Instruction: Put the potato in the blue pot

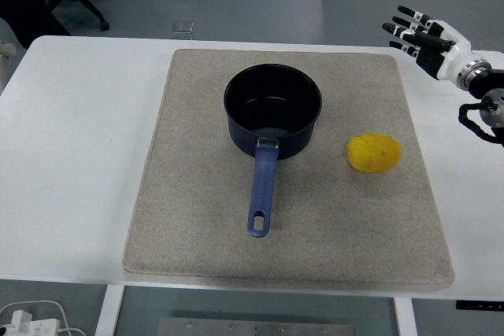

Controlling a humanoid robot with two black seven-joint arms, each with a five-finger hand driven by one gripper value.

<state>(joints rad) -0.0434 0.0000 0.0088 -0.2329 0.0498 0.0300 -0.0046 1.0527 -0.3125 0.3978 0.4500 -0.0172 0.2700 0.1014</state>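
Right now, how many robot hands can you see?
1. The right hand hangs open over the table's far right corner, away from the potato and the blue pot. The left hand is out of view.

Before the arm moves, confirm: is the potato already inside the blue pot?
No, the potato lies on the mat, right of the blue pot.

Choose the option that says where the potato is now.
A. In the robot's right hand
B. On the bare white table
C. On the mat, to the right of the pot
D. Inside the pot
C. The potato lies on the mat right of the pot, apart from it, while the right hand is open and off to the side.
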